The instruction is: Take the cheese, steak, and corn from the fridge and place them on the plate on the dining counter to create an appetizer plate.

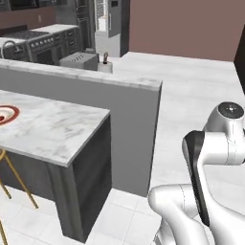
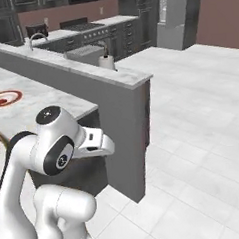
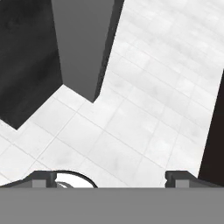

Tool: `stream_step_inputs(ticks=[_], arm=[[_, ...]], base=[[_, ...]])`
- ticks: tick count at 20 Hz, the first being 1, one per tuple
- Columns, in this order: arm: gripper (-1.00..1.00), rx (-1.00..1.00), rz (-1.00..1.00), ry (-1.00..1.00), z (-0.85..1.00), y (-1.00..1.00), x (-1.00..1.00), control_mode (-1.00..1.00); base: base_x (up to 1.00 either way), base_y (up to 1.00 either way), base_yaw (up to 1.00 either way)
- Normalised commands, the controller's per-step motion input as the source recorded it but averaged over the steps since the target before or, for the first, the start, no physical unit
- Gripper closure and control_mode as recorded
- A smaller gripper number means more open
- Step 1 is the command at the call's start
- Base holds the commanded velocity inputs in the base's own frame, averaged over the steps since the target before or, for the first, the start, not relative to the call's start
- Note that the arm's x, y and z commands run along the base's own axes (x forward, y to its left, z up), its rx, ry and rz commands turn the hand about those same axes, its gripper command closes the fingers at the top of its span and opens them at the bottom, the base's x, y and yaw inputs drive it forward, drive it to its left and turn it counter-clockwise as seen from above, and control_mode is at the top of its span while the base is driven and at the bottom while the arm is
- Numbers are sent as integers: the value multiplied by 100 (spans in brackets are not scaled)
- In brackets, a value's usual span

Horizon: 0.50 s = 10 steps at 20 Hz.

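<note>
Above the pale tiled floor (image 3: 144, 109), the gripper (image 3: 111, 178) hangs with its two dark fingertips (image 3: 43, 178) spread wide apart and nothing between them. In the hand view the tiles run beneath it, with the end of a grey wall (image 3: 83, 43) and a darker base beside it toward the upper left.

The white arm (image 2: 53, 145) is folded low over its base, its elbow joint raised in the right base view and its dark-banded link (image 1: 196, 177) bent at the lower right of the left base view.

To the arm's left stands the dining counter (image 1: 52, 134), its white grey-veined marble top ending in a corner near the robot, over a dark grey base. The plate (image 1: 7, 115), red-rimmed with a pale centre, lies near the far left edge of that top, with something dark red on it; what it is cannot be made out. Gold-coloured metal stool legs show below the counter's left side.

Behind the counter rises a grey half wall (image 2: 127, 126) capped in marble, with a small white object (image 1: 105, 63) on the worktop behind it. Far back, beside dark cabinets and a stove (image 1: 43, 43), stands the tall grey fridge (image 2: 178, 17), well apart from the robot.
</note>
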Motion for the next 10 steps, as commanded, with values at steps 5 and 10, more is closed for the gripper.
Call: stream_step_inputs(ticks=[5, 10], arm=[[-100, 0, 0, 0, 0, 0, 0, 100], [-100, 0, 0, 0, 0, 0, 0, 100]], base=[[59, -100, -24], [100, -61, -12]])
